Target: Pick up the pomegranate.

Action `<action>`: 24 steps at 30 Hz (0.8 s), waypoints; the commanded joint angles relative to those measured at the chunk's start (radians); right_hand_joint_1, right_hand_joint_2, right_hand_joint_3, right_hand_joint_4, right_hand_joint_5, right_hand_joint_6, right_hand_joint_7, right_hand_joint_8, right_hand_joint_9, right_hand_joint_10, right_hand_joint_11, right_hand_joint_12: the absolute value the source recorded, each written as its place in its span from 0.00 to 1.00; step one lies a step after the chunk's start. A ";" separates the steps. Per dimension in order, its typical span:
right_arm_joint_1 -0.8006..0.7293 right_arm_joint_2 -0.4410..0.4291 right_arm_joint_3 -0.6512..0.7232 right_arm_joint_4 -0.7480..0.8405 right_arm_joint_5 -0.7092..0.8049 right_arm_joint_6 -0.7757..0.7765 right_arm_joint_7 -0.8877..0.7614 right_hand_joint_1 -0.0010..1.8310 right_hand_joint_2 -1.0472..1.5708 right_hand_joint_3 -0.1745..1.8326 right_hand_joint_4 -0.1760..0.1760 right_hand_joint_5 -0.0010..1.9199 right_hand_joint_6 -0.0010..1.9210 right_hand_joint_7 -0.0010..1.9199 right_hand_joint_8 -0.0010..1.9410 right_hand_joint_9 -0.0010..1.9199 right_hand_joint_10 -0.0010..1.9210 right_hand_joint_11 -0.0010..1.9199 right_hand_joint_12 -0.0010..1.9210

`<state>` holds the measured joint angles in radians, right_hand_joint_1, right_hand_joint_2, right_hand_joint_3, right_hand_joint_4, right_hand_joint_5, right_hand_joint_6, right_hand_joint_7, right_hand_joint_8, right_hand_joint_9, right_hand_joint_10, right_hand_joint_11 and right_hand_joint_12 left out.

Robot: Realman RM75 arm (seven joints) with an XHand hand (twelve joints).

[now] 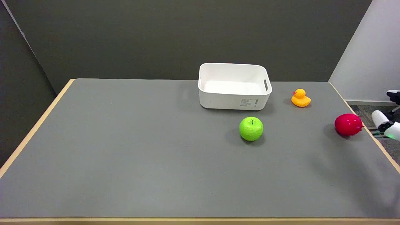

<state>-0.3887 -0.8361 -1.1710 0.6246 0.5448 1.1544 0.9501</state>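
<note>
I'm looking past the apple [251,128] to the pomegranate [348,124] at right: probably smooth, rigid, rollable; I'd wrap its middle. Robot hand is partly showing.

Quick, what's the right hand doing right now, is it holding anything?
Right hand: open and empty, only partly in view at the right edge, beside the pomegranate, which sits on the table untouched.

Even overhead light, soft shadows, sharp focus.
</note>
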 commanded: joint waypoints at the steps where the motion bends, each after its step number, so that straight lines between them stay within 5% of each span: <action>1: 0.129 0.062 -0.021 -0.144 -0.185 -0.137 0.087 0.18 0.62 0.52 0.65 0.15 0.29 0.21 0.24 0.12 0.43 0.02 0.66; 8: 0.193 0.084 -0.067 -0.152 -0.241 -0.195 0.088 0.11 0.60 0.55 0.66 0.13 0.27 0.14 0.20 0.05 0.35 0.00 0.56; 24: 0.226 0.083 -0.153 -0.157 -0.241 -0.262 0.088 0.10 0.59 0.55 0.67 0.11 0.26 0.10 0.18 0.01 0.32 0.00 0.53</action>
<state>-0.2159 -0.7632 -1.2545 0.4933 0.3459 0.9722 1.0247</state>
